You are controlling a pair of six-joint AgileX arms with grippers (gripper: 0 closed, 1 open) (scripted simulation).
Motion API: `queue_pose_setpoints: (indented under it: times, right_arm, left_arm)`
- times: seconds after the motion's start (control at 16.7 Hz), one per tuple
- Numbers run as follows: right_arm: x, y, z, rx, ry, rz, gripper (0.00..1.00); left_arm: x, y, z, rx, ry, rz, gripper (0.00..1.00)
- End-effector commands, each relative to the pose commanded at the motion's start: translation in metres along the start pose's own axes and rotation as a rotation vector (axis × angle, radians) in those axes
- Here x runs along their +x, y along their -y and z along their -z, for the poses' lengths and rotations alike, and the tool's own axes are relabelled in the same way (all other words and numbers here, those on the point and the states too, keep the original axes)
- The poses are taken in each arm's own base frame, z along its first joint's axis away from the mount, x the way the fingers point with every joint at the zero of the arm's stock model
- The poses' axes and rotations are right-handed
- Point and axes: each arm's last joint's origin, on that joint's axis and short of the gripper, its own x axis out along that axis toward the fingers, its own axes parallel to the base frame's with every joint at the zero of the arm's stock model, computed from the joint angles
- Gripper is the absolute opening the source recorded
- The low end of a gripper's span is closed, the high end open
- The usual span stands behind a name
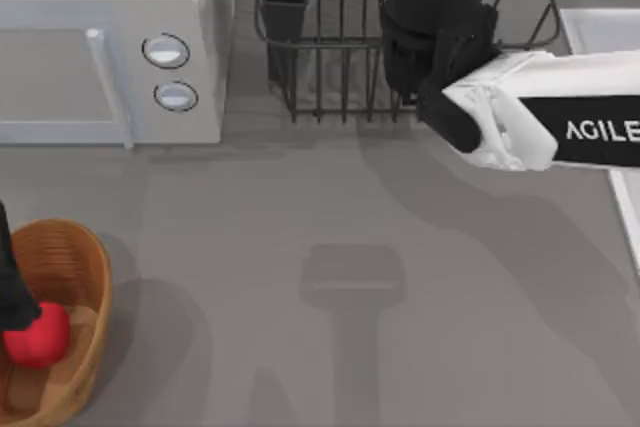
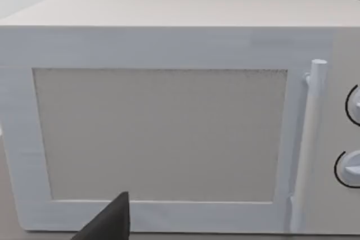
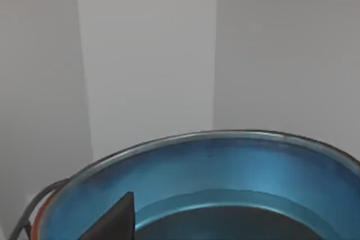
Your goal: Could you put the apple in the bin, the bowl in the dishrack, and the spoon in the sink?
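Reaching over the dishrack (image 1: 330, 67) at the table's back: right gripper (image 1: 430, 42), above the wire bars, with the blue bowl (image 3: 225, 184) close beneath its wrist camera. Cannot tell whether those fingers are apart or clamped on the bowl. Sitting in the wicker bin (image 1: 70, 277) at the front left: red apple (image 1: 38, 335), left gripper (image 1: 15, 292) above it, finger state unclear. Facing the left wrist camera: white microwave (image 2: 169, 127).

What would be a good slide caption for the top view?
Right arm reaching over the dishrack at the back; apple already in the bin at front left.
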Motion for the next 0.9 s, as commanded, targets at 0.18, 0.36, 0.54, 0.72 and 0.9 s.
queue_pose_setpoints:
  times: [0.18, 0.36, 0.54, 0.72, 0.9]
  right_arm:
    - [-0.008, 0.024, -0.007, -0.007, -0.019, -0.033, 1.00]
    - [-0.029, 0.069, -0.017, -0.017, -0.056, -0.073, 1.00]
    - [-0.071, 0.125, -0.027, -0.023, -0.097, -0.106, 1.00]
    - [-0.131, 0.180, -0.027, -0.021, -0.121, -0.125, 1.00]
    - [-0.193, 0.220, -0.010, -0.014, -0.113, -0.125, 1.00]
  left_arm:
    - [0.000, 0.000, 0.000, 0.000, 0.000, 0.000, 1.00]
    - [0.000, 0.000, 0.000, 0.000, 0.000, 0.000, 1.00]
    - [0.000, 0.000, 0.000, 0.000, 0.000, 0.000, 1.00]
    - [0.000, 0.000, 0.000, 0.000, 0.000, 0.000, 1.00]
    - [0.000, 0.000, 0.000, 0.000, 0.000, 0.000, 1.00]
